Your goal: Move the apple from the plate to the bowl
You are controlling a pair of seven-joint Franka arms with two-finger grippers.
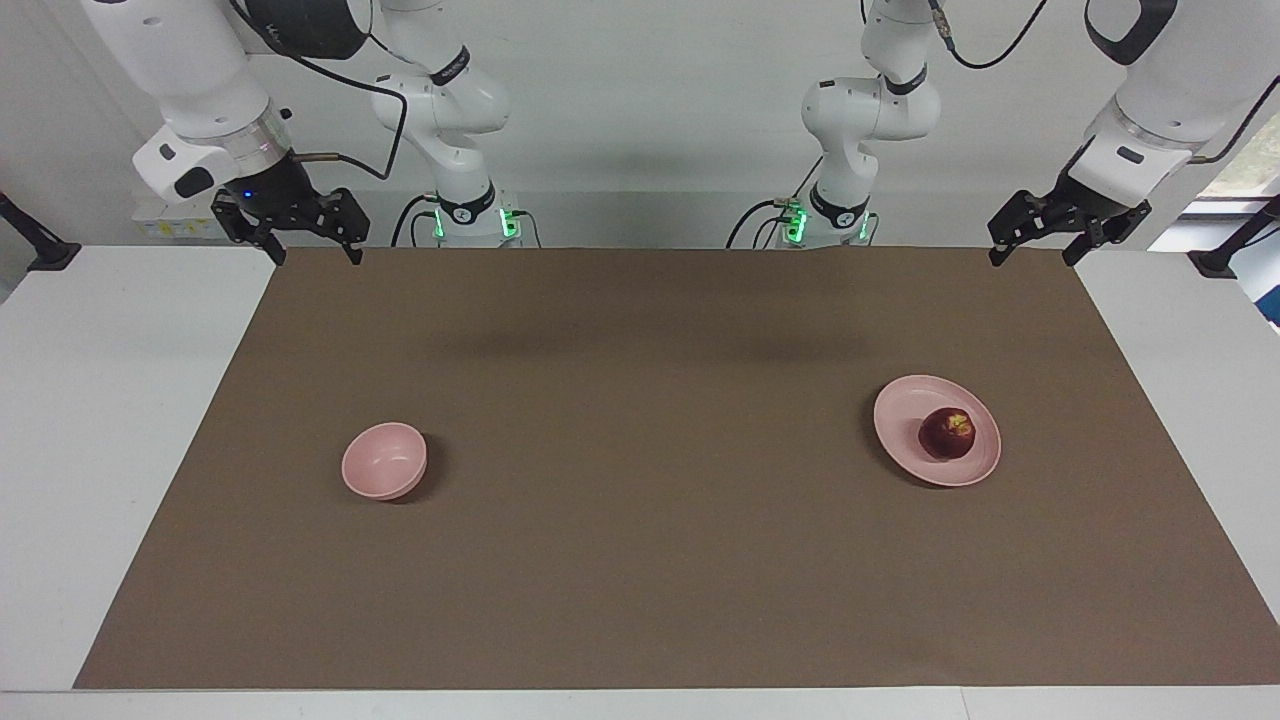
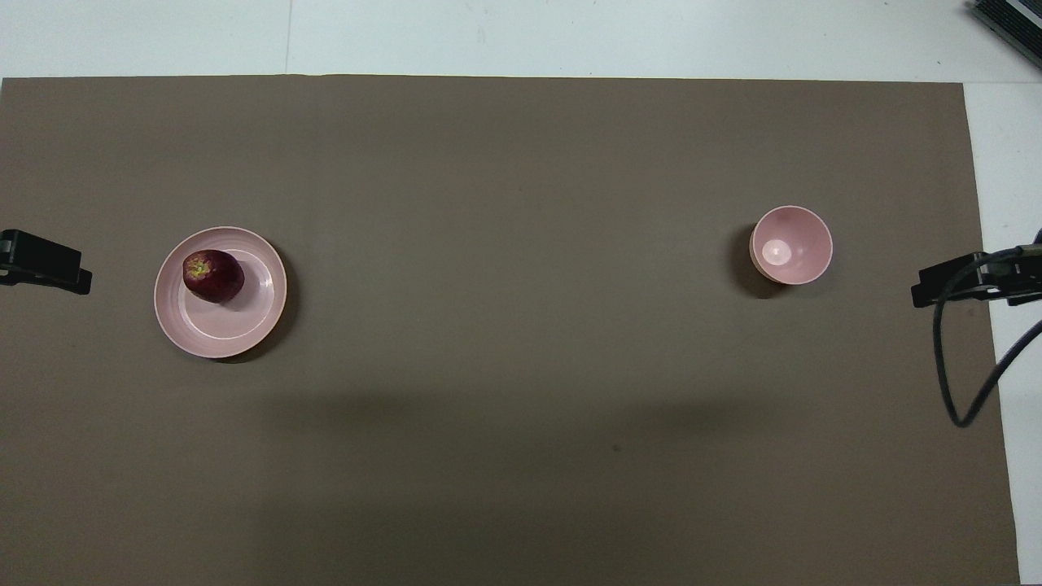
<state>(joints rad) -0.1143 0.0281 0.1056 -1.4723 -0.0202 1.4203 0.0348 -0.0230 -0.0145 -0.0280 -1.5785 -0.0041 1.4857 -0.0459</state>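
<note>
The dark red apple [image 1: 947,433] lies on the wide pale pink plate [image 1: 905,405] toward the left arm's end of the table; it also shows in the overhead view [image 2: 212,275], on the part of the plate [image 2: 236,330] farther from the robots. The small deep pink bowl [image 1: 384,460] stands empty toward the right arm's end, and shows in the overhead view [image 2: 791,244] too. My left gripper [image 1: 1033,258] is open and empty, raised over the mat near the middle of its left edge. My right gripper [image 1: 316,256] is open and empty, raised over the mat near the middle of its right edge. Both arms wait.
A brown mat [image 1: 640,560] covers most of the white table [image 1: 120,450]. A black cable [image 2: 969,382] hangs from the right arm over the mat's edge. A dark object [image 2: 1013,24] lies at the table's corner farthest from the robots, at the right arm's end.
</note>
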